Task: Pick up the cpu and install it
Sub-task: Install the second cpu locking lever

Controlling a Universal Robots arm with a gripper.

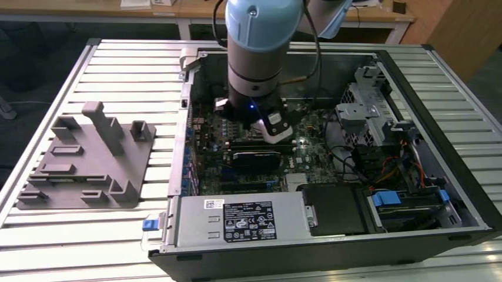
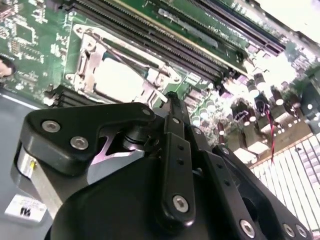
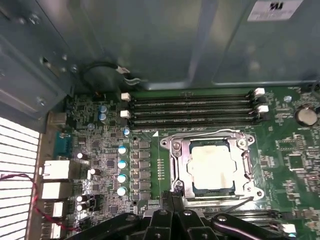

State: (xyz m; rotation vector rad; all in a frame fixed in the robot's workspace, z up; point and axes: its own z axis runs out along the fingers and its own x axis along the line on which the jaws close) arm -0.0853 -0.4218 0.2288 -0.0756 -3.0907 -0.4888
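The cpu (image 3: pixel 212 167) lies flat inside the metal-framed socket (image 3: pixel 176 150) on the green motherboard, its pale silver top facing up. In the second wrist view the cpu (image 2: pixel 117 80) sits in the same frame. My gripper (image 3: pixel 175 196) hangs just above the board at the socket's edge, beside the cpu and not touching it. Its black fingers (image 2: pixel 172 112) stand together, shut, with nothing between them. In the exterior view the gripper (image 1: pixel 273 140) reaches down into the open computer case over the board's middle.
A grey plastic tray (image 1: pixel 86 164) with upright posts lies on the slatted table at the exterior view's left. Memory slots (image 3: pixel 190 107) run beside the socket. The case holds a power supply (image 1: pixel 235 220), a drive cage (image 1: pixel 368 111) and loose cables (image 1: pixel 392 173).
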